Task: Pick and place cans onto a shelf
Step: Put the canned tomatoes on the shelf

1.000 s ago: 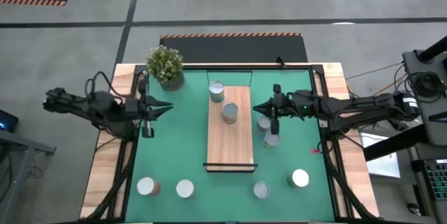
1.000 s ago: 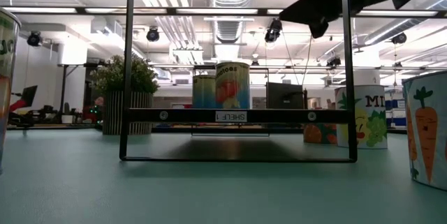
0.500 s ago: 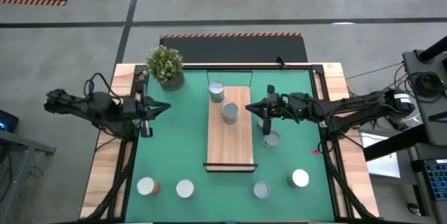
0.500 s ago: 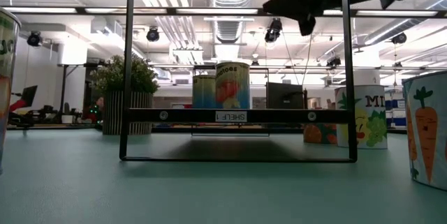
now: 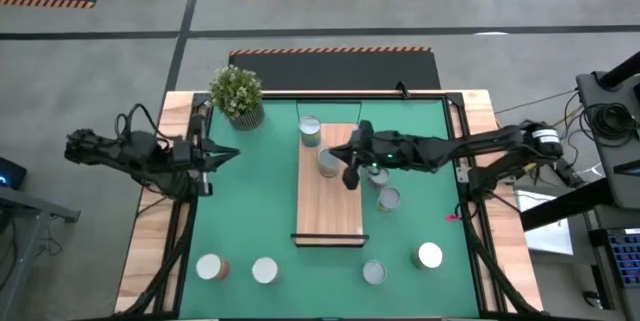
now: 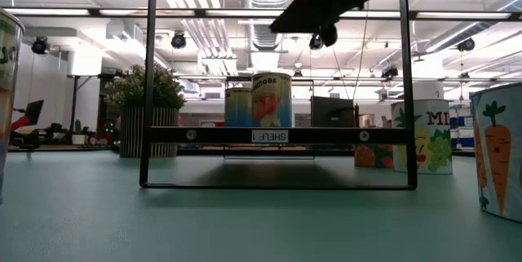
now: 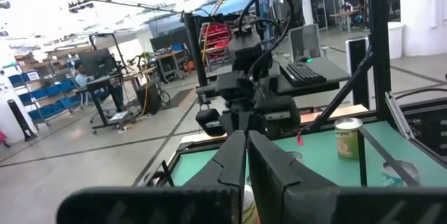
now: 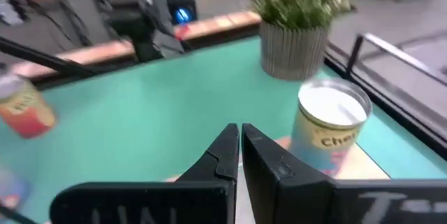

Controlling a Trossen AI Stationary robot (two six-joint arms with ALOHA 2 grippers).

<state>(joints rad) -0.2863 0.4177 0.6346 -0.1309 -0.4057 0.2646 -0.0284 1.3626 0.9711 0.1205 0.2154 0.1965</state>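
From my station: both jointed arms are matte black, strung with looping black cables. The left gripper (image 5: 222, 155) ends in narrow, tapered dark fingers (image 7: 230, 155). The right gripper (image 5: 345, 159) matches, with a small green indicator light nearby on its wrist.

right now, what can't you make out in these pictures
- low view: left-edge can and carrot can at the right edge, both cut off by the frame.
- high view: can beside the shelf, partly under the right arm; shelf.
- right wrist view: red can, label blurred.
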